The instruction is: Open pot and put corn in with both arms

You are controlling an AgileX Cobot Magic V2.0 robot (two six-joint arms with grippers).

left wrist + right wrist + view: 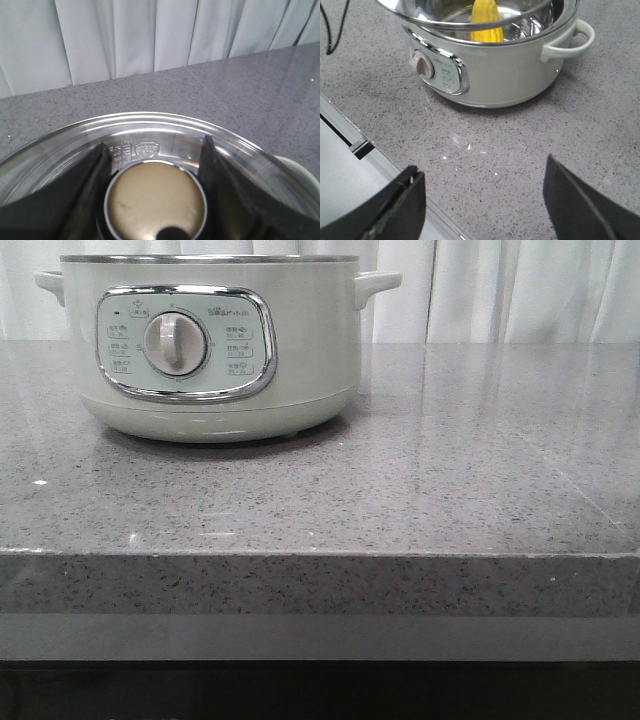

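Corn (486, 20) already inside pot (495, 70); left fingers (85, 195) grasping glass lid's knob (156, 202) above it. Right fingers (570, 200) released, empty. Task essentially done.

bare grey counter (480, 470) lies open right of and before the pot (215, 340). over the pot's mouth a glass lid (470, 22) hangs, held by the left gripper (156, 200), with the corn (485, 20) beneath it.

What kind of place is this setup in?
Probably a staged kitchen counter: a pale-green electric pot sits on a speckled grey stone countertop, with white curtains as a backdrop. The corn is inside the pot.
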